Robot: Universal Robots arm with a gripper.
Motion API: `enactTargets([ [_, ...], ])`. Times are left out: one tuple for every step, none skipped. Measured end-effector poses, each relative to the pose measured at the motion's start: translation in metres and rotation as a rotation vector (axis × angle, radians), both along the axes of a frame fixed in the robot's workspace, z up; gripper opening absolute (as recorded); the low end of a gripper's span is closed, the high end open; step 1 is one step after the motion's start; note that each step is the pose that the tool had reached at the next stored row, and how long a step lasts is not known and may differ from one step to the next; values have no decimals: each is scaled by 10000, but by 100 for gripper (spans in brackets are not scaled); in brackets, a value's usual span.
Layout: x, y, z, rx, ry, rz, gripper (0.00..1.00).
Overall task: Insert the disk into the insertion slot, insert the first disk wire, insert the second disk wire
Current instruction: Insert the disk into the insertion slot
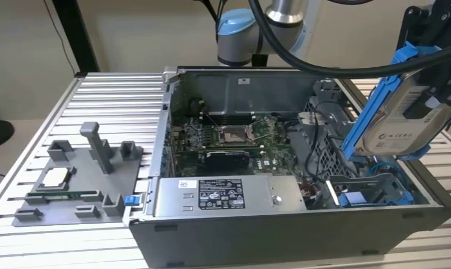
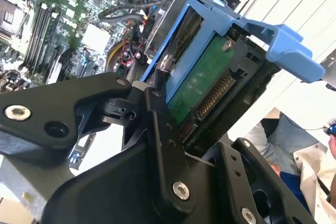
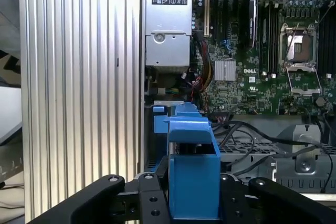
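gripper (image 3: pixel 193 203) clamped on the disk (image 1: pixel 395 120), tilted above the insertion slot (image 1: pixel 375 188); case (image 1: pixel 285 238) holds motherboard (image 1: pixel 225 137) and power supply (image 1: pixel 214 196). second wrist view bares the disk's green board (image 2: pixel 202 85), exterior view its white label (image 1: pixel 393 139).

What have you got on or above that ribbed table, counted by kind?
open computer case: 1
grey fixture tray: 1
disk in its blue carrier, clamped by the gripper above the case: 1
Total: 3

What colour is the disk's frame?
The frame is bright blue; best in the exterior view.
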State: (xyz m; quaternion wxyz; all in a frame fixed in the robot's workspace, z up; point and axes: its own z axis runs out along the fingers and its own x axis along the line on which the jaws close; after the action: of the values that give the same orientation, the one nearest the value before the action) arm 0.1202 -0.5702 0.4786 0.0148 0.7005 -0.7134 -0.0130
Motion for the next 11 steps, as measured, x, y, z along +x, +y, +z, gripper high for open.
enactTargets([
  [0, 0, -1, 1, 0, 0, 0],
  [0, 0, -1, 2, 0, 0, 0],
  [0, 0, -1, 2, 0, 0, 0],
  [0, 0, -1, 0, 0, 0, 0],
  [0, 0, -2, 1, 0, 0, 0],
  [0, 0, -4, 1, 0, 0, 0],
  [0, 0, -5, 1, 0, 0, 0],
  [0, 0, -8, 2, 0, 0, 0],
  [0, 0, -10, 1, 0, 0, 0],
  [0, 0, -12, 1, 0, 0, 0],
  [0, 0, -15, 1, 0, 0, 0],
])
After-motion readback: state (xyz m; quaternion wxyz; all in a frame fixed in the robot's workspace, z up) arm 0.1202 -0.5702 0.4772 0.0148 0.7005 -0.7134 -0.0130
